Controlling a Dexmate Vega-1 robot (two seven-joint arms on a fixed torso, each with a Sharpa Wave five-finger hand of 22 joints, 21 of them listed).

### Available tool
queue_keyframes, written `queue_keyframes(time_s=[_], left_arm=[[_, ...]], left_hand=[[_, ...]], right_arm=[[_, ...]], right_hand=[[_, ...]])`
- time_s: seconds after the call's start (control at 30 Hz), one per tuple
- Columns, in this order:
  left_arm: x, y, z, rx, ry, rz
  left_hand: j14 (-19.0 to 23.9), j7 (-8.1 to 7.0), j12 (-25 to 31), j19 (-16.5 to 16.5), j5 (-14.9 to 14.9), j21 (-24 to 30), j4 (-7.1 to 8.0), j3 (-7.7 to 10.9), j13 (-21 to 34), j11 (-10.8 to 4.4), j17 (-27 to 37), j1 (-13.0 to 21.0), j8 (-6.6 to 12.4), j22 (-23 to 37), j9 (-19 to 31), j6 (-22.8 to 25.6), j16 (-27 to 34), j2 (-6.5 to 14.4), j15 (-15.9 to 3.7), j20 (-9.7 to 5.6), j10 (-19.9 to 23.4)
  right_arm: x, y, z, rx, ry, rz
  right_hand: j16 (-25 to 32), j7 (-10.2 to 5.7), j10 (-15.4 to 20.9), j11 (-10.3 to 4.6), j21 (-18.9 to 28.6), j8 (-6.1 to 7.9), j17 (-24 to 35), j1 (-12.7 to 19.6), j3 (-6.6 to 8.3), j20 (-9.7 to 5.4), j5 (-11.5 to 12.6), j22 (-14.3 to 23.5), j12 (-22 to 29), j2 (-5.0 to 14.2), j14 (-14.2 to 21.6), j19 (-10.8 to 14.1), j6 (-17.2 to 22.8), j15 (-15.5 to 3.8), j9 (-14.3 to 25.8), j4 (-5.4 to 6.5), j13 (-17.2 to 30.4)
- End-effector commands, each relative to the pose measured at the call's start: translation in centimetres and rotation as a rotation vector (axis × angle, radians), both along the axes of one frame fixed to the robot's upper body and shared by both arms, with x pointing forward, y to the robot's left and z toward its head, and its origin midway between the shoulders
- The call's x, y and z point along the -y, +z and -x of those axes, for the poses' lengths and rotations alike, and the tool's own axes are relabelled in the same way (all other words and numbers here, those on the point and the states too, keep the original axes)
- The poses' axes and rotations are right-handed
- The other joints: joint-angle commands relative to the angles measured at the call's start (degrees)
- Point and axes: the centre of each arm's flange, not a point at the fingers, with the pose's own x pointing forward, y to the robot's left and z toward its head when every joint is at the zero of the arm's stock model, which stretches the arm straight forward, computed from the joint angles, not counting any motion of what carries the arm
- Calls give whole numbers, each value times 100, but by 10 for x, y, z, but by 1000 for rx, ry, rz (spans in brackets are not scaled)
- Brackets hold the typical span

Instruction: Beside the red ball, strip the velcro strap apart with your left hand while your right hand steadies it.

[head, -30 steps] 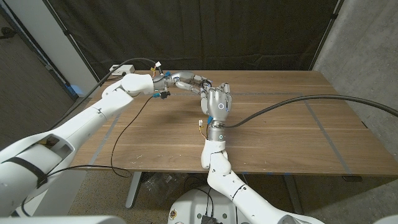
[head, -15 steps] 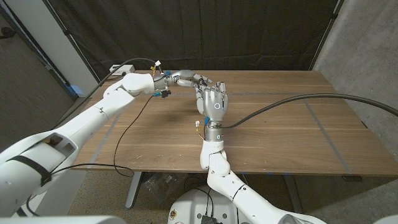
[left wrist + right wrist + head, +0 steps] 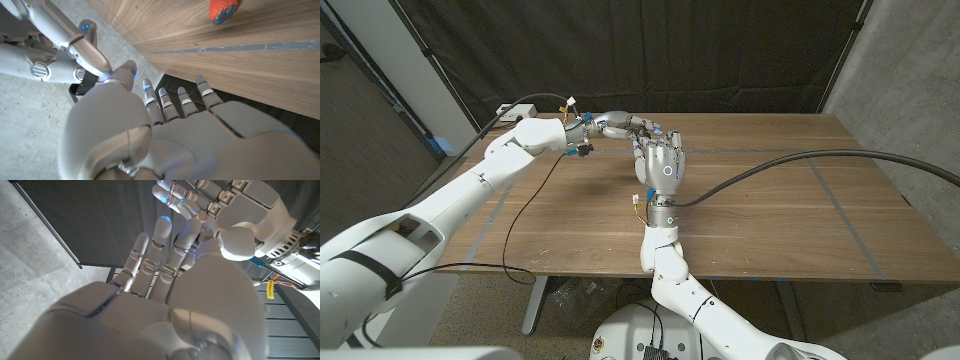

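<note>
Red ball (image 3: 223, 10): cut off by the left wrist view's edge. Velcro strap: hidden where the left hand (image 3: 638, 128) met the right hand (image 3: 662, 160).

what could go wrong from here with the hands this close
The left hand and right hand meet fingertip to fingertip, so fingers might collide. I cannot see the strap clearly between them; a weak grip could slip. The red ball lies nearby and could get knocked.
</note>
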Motion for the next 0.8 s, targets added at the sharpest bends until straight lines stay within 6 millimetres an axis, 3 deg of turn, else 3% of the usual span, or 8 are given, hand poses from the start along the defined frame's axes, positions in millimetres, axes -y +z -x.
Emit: queue_keyframes(time_s=[0.03, 0.1, 0.23, 0.27, 0.37, 0.6, 0.8], left_arm=[[-1, 1, 6, 20, 15, -63], [-1, 1, 7, 20, 2, -58], [-1, 2, 9, 8, -36, -38], [-2, 2, 10, -7, -60, -36], [-3, 4, 13, -1, -58, -59], [-15, 9, 25, 20, -4, -100], [-18, 8, 29, 28, 17, -85]], left_hand=[[-56, -432, -10, -59, 71, -9, 1, -64, 45, -2, 16, -107, 53, 7, 45, -236, -5, -272, -3, 41, -77], [-50, -536, 25, -48, 104, -3, -9, -45, 53, -82, 10, -10, 223, 5, 57, 123, 7, -182, -11, 46, -48], [-12, -549, 83, 0, 123, 18, -16, -11, 56, -145, 3, 100, 360, 3, 62, 481, 29, -57, -67, 28, 66], [66, -546, 127, 6, 123, 23, -22, 22, 58, -194, -3, 188, 474, 0, 63, 805, 61, 56, -97, 26, 168], [70, -543, 152, 36, 111, 36, -29, 23, 57, -206, -11, 230, 550, -1, 61, 1027, 58, 92, -111, 6, 233], [-22, -558, 123, 42, 84, 40, -43, -27, 57, -192, -21, 237, 539, -3, 38, 1067, 21, 35, -122, -13, 171], [-81, -560, 92, 42, 65, 45, -43, 10, 58, -165, -15, 303, 456, -1, 16, 928, 9, 135, -111, -13, 97]], right_arm=[[0, -1, 2, 3, -3, -2], [0, -1, 1, -1, -14, -5], [8, -3, -5, -25, -33, -20], [13, -4, -10, -45, -48, -38], [19, -6, -14, -65, -72, -51], [43, -13, -25, -118, -130, -122], [55, -20, -32, -151, -160, -151]], right_hand=[[-6, -99, 64, 0, 64, 10, 24, 24, -40, -394, 37, -20, -15, 78, 59, -30, 168, -492, 18, -7, 21], [-11, -105, 64, -6, 80, 5, 25, 25, -45, -398, 39, -30, -18, 76, 55, -37, 163, -492, 18, -8, 30], [-17, -108, 67, -8, 105, 5, 25, 27, -53, -405, 42, -45, -24, 75, 52, -43, 175, -492, 19, -9, 38], [-15, -105, 64, -9, 111, 2, 29, 29, -55, -409, 42, -49, -23, 74, 55, -43, 172, -492, 19, -10, 47], [-8, -96, 64, -7, 138, -3, 43, 30, -63, -410, 46, -66, -32, 75, 65, -53, 172, -492, 19, -9, 53], [-22, -103, 65, -7, 183, -3, 44, 35, -78, -425, 52, -96, -49, 72, 54, -71, 193, -492, 20, -11, 60], [-35, -108, 57, 0, 216, -14, 44, 36, -89, -437, 56, -121, -60, 78, 39, -90, 180, -492, 21, -7, 76]])
